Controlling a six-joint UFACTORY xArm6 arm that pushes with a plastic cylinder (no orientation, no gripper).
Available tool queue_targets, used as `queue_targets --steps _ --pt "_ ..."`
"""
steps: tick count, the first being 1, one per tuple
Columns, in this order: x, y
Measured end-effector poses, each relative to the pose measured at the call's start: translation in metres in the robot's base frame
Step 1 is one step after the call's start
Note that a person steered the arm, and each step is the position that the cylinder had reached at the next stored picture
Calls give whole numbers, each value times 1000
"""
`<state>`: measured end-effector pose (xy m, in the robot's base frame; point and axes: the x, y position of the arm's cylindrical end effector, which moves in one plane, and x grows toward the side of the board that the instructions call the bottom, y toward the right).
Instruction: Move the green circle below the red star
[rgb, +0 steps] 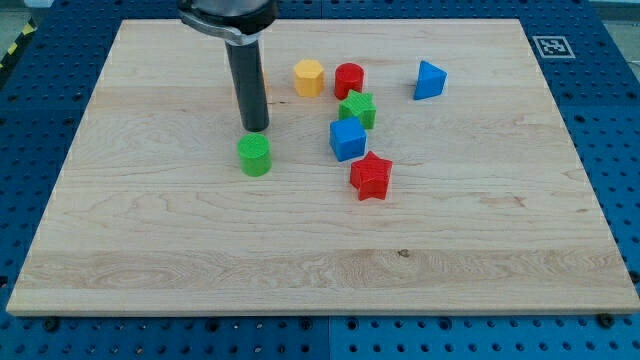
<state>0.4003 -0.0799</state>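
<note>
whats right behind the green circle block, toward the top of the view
My tip, the dark rod's lower end, stands just above the green circle block in the view. Whether they touch cannot be told. The rod hides a strip of the wooden board.

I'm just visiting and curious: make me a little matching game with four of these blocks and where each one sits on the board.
Blocks:
1. green circle
2. red star
3. blue triangle
4. yellow block

Places:
A. farthest toward the view's right
B. just under my tip
C. left of the red cylinder
D. lowest in the view

Pairs: 1-B, 2-D, 3-A, 4-C
</note>
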Motion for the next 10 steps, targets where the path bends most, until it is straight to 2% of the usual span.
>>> queue_targets --steps 3,4,5,6,8,10 --pt "62 3" --pt "68 1" --pt "73 -30" --pt "103 -51" --pt "86 -72" --pt "87 -56"
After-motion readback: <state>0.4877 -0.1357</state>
